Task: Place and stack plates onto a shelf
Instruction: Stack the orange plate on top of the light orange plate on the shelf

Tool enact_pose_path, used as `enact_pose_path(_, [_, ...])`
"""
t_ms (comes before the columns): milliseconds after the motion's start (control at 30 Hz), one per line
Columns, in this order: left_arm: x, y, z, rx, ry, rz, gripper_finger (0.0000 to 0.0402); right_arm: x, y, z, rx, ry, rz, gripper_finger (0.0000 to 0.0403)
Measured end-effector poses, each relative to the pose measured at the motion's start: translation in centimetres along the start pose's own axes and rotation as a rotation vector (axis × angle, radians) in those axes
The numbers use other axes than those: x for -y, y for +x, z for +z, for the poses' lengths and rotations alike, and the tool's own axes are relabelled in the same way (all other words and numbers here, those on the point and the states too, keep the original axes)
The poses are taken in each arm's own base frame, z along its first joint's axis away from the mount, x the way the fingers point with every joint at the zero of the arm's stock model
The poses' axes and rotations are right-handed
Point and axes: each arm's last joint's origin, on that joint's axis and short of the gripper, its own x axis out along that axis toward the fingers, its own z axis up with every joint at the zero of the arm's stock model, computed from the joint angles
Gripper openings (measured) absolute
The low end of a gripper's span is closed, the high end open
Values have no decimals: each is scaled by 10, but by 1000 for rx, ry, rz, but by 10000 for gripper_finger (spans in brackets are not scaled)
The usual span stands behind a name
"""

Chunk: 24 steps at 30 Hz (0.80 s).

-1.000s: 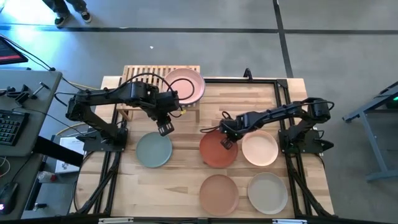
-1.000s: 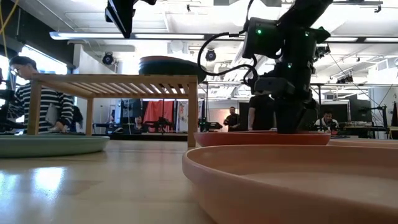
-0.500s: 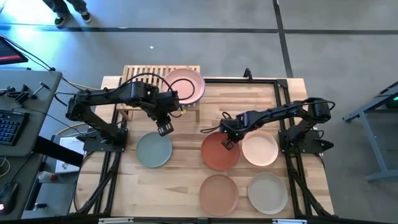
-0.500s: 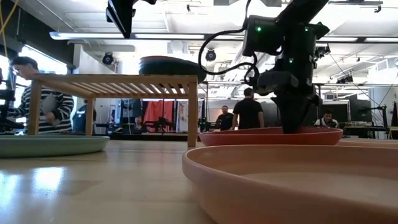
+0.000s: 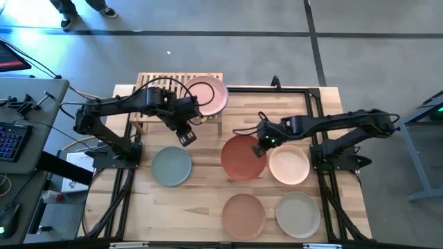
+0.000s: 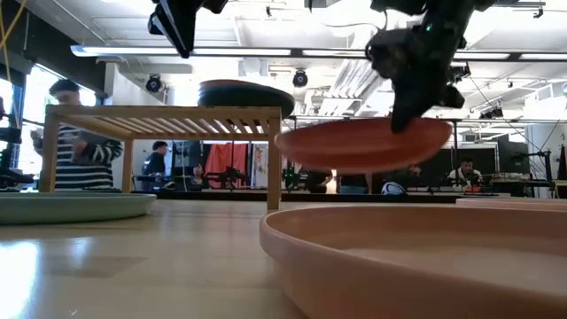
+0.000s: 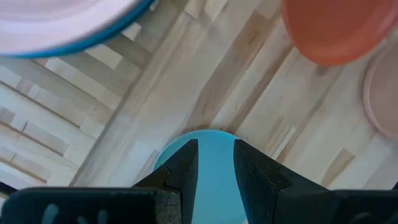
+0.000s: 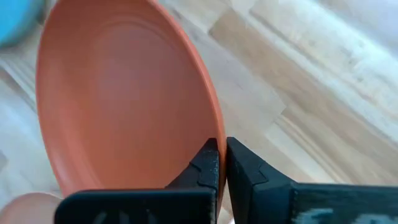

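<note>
My right gripper (image 5: 261, 146) is shut on the terracotta red plate (image 5: 241, 158), which hangs in the air over the table's middle; the low view shows this plate (image 6: 363, 142) clear of the wood. My left gripper (image 5: 184, 135) hovers narrowly open between the shelf (image 5: 158, 84) and the sage green plate (image 5: 171, 166), touching nothing. The pink plate (image 5: 205, 95) lies on a dark teal plate on the shelf's right end. The sage green plate (image 7: 214, 174) shows between my left fingers, far below them. My right gripper pinches the terracotta plate's rim (image 8: 212, 122) on its right side between the two fingers, one on the upper face and one beneath. The fingers (image 6: 406, 111) come slanting down from the table's right. The plate is lifted clear, slightly tilted, reaching out leftward from the hold.
A peach plate (image 5: 289, 165) lies right of the held plate. A tan-orange plate (image 5: 243, 214) and a beige plate (image 5: 297, 214) lie near the front edge. The shelf's left half shows bare slats. People move in the room beyond the table.
My right gripper has risen nearly straight up, taking the terracotta plate with it. The plate, flat on the table a second ago, is now lifted clear and tilted.
</note>
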Motion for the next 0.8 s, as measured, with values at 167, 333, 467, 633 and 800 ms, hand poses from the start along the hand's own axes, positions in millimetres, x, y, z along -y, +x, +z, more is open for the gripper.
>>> enact_pose_path(167, [-3,0,8,58,-32,-22,91,4,-24,-1,57,11,57,1])
enact_pose_path(333, [-8,0,17,111,-114,-58,91,9,-46,-2,115,25,120,0])
enact_pose_path(467, [-11,-1,23,151,-183,-77,91,16,-62,1,178,52,150,0])
enact_pose_path(633, [-15,-2,33,214,-238,-126,91,26,-74,8,259,85,169,0])
enact_pose_path(800, [-14,-5,43,289,-245,-226,91,29,-82,21,311,85,169,0])
